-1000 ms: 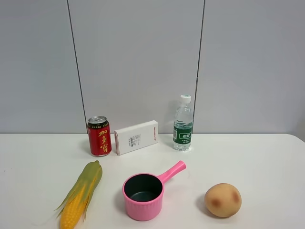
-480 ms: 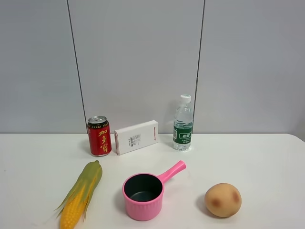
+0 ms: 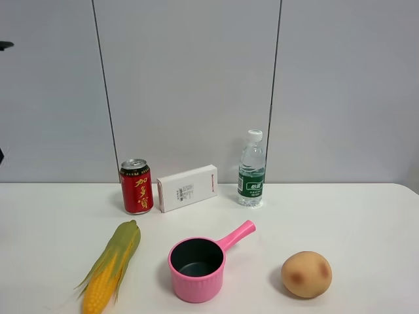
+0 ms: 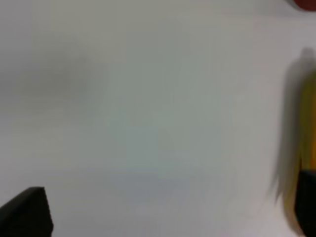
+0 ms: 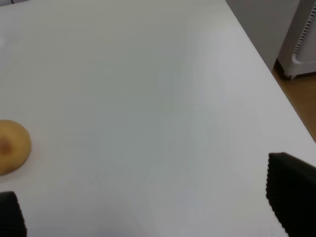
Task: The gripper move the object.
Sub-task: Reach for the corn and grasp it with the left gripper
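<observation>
Worktop [image 3: 366, 216]: white, with open room right of the potato [image 3: 306, 273] and left of the corn cob [image 3: 111, 268].
Corn cob: front left, near the pink pot [image 3: 196, 268], husk end toward the wall, kernel end cut off by the frame.
Left gripper [image 4: 165, 207]: jaws wide apart over bare worktop, the cob beside one fingertip. The view is badly blurred.
Right gripper [image 5: 150, 207]: jaws spread, the potato off to one side, near the worktop's side edge.

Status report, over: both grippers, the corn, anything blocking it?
Left gripper and right gripper: jaws open, empty. Corn cob lying flat, untouched. Pink pot beside it, apart.
</observation>
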`<control>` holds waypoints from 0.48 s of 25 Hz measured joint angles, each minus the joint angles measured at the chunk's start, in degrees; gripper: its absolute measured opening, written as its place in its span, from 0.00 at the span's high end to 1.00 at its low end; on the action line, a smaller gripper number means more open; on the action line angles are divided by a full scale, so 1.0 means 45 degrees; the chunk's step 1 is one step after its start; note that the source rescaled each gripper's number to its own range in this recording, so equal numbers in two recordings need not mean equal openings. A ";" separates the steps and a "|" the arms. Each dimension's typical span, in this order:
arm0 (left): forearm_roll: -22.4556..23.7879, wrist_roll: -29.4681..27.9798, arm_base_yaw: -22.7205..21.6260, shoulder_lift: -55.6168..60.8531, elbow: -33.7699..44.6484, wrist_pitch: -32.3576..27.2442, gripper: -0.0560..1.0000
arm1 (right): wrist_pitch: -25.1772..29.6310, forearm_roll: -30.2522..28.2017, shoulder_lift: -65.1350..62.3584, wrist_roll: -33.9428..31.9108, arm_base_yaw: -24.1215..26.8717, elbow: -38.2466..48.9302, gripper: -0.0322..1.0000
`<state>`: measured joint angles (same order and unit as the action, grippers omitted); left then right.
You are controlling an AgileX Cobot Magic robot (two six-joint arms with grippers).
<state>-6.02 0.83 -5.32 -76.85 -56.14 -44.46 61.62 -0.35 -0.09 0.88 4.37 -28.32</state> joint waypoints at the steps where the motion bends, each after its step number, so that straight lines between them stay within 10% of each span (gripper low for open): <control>1: 0.0000 0.0000 0.0273 -0.0187 0.0000 0.0131 0.00 | 0.0000 0.0000 0.0000 0.0000 0.0000 0.0000 0.00; 12: 0.0000 0.0000 0.3646 -0.2855 0.0000 0.1734 0.00 | 0.0000 0.0000 0.0000 0.0000 0.0000 0.0000 0.00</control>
<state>-6.02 0.83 11.09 -89.70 -56.14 -36.65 61.62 -0.35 -0.09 0.88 4.37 -28.32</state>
